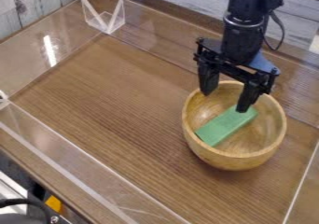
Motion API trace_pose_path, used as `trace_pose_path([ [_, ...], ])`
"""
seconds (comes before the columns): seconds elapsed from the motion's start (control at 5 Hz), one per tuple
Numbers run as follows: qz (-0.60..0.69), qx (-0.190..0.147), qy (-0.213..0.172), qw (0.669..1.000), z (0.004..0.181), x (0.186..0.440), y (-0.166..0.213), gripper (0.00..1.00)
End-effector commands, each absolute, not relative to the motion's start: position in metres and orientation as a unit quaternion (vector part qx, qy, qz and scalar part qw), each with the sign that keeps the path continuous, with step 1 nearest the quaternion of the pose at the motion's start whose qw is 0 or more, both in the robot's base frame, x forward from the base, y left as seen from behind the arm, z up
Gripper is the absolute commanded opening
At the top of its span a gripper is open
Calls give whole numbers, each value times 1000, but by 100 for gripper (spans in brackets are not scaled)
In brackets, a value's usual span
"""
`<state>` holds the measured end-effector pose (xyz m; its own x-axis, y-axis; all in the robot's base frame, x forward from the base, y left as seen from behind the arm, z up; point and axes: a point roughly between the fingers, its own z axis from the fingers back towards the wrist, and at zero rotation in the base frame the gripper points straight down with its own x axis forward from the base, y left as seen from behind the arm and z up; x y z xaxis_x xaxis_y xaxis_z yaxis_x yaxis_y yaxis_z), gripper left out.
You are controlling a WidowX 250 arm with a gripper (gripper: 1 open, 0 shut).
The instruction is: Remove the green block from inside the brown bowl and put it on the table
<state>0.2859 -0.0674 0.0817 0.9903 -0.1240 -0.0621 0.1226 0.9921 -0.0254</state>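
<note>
The brown bowl (212, 149) sits on the table (112, 106) at the right, round and light wood. Inside it lies the green block (225, 128), slanting from lower left to upper right. My black gripper (228, 94) hangs pointing down over the bowl's far rim, just above the block's upper end. It is open, with its two fingers spread wide and nothing between them. One fingertip (245, 103) dips into the bowl near the block's upper end; the other (208, 86) is over the rim.
Clear acrylic walls (75, 162) run along the table's front and left edges, with a clear corner piece (103, 15) at the back left. The arm's black body (249, 18) rises behind the bowl.
</note>
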Motion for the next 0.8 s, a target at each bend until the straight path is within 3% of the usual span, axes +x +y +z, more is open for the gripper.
trace_pose_path([
  [0.0,-77,-13,12,997,90,285,-66,100],
  [0.6,-121,-8,-6,993,81,288,-70,100],
])
